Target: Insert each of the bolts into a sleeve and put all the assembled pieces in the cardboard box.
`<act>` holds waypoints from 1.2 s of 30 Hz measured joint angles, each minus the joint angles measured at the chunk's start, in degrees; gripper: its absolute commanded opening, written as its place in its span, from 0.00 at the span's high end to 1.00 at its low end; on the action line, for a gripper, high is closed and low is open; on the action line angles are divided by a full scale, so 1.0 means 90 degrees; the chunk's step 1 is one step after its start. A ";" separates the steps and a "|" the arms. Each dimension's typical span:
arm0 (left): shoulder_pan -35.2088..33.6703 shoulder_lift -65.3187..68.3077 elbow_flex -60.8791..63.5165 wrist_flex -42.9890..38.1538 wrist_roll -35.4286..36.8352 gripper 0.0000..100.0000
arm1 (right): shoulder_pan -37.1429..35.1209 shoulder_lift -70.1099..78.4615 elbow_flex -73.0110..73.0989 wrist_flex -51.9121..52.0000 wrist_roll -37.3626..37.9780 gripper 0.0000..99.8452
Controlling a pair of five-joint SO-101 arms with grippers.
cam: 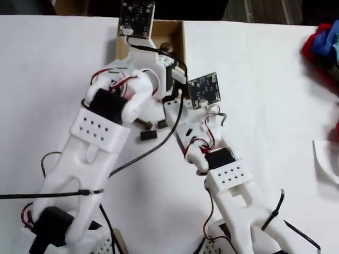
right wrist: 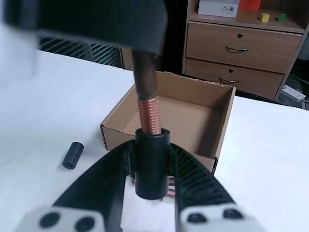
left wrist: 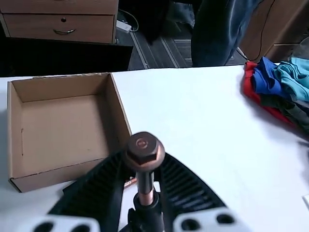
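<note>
Your left gripper [left wrist: 143, 175] is clamped on one bolt [left wrist: 145, 151], its thread sunk into one sleeve [right wrist: 151, 145] pinched by your right gripper [right wrist: 150, 169], just below the one cardboard box [cam: 180, 39] at the high view's upper middle, with one spare sleeve [cam: 148, 135] plainly seen left of centre.

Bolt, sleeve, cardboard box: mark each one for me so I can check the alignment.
bolt [left wrist: 145, 151], left wrist view, on its hex head.
sleeve [right wrist: 151, 166], right wrist view, on its black outer wall.
cardboard box [left wrist: 58, 130], left wrist view, on its bare inner floor.
</note>
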 measured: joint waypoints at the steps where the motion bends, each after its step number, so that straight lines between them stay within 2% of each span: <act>1: 0.0000 0.0000 0.0000 0.0000 0.0000 0.97 | 0.0000 0.0000 0.0000 0.0000 0.0000 0.98; 24: 0.0049 0.0488 -0.0020 -0.0137 0.0029 0.97 | -0.0029 -0.1006 0.0049 0.0371 0.0000 0.98; 36: 0.0283 0.0488 -0.0068 0.0557 0.0029 0.97 | 0.0098 -0.1016 0.0059 0.0381 0.0000 0.98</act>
